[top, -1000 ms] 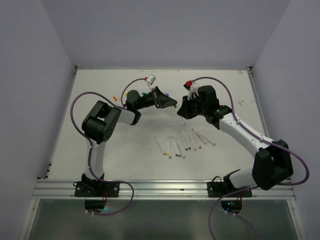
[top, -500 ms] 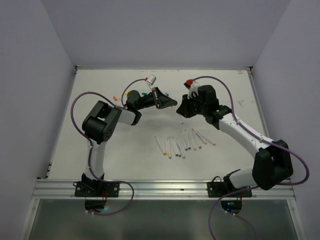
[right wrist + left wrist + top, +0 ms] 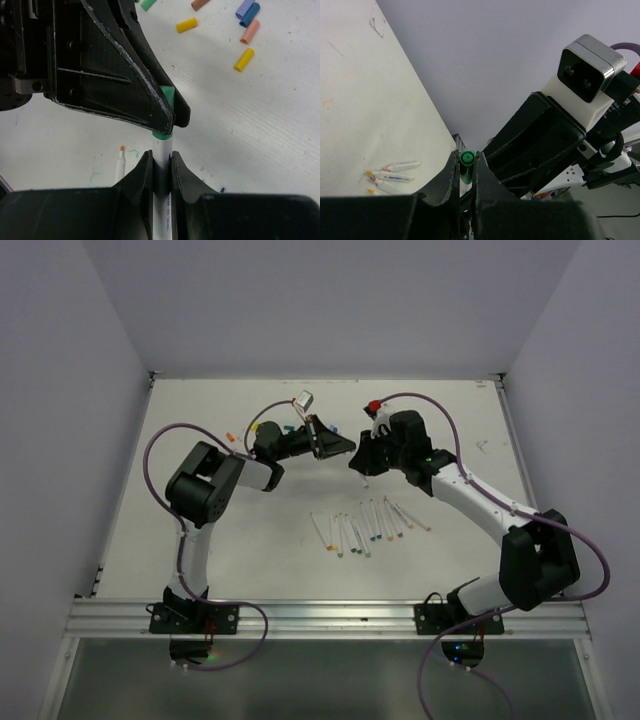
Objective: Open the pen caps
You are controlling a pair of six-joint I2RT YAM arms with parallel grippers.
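Left end effector (image 3: 465,165) just clamped shut on green pen cap (image 3: 162,135); right end effector (image 3: 161,165) grips white pen (image 3: 162,149) barrel, above table (image 3: 250,540) far-centre. Ready for pull-apart.

White table (image 3: 250,560), pale lilac walls (image 3: 330,300)

The left arm (image 3: 205,485) and right arm (image 3: 480,502) share white tube links, bulky black joint housings and black bolted bases (image 3: 178,618), each trailed by a purple cable (image 3: 148,455). The right gripper (image 3: 161,155) has black wedge-shaped fingers (image 3: 140,175), and its wrist carries a white-and-silver camera (image 3: 590,72) with two lenses.
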